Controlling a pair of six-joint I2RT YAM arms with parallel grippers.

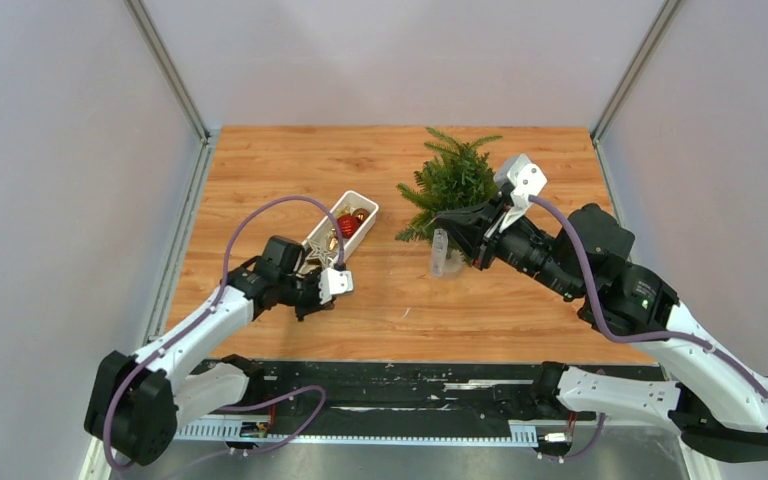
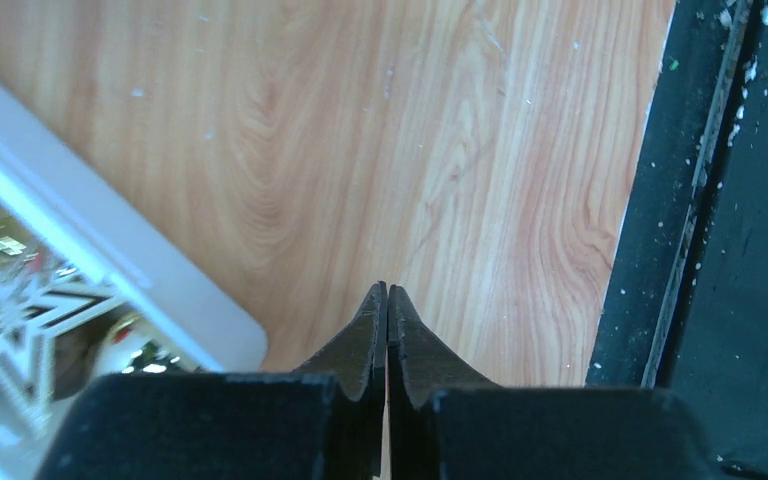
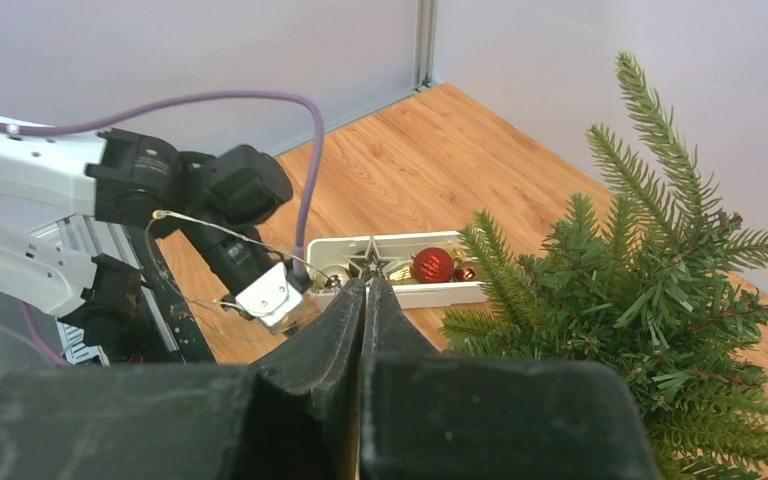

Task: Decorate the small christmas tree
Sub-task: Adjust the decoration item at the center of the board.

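The small christmas tree (image 1: 452,180) stands at the back right on a clear base (image 1: 444,262); its green branches (image 3: 640,300) fill the right of the right wrist view. My right gripper (image 1: 440,220) (image 3: 365,283) hovers by the tree's front right side, shut. A thin wire (image 3: 230,235) hangs in the air and runs to its fingertips. A white tray (image 1: 362,232) (image 3: 440,293) (image 2: 110,260) holds a red ball (image 3: 432,265), a star (image 3: 368,258) and gold ornaments. My left gripper (image 1: 306,306) (image 2: 388,290) sits just in front of the tray's near end, jaws pressed together, nothing visible between them.
The black rail (image 1: 400,385) (image 2: 700,200) borders the table's near edge, close to the left gripper. Grey walls enclose the table on three sides. Bare wood (image 1: 290,160) lies behind and left of the tray.
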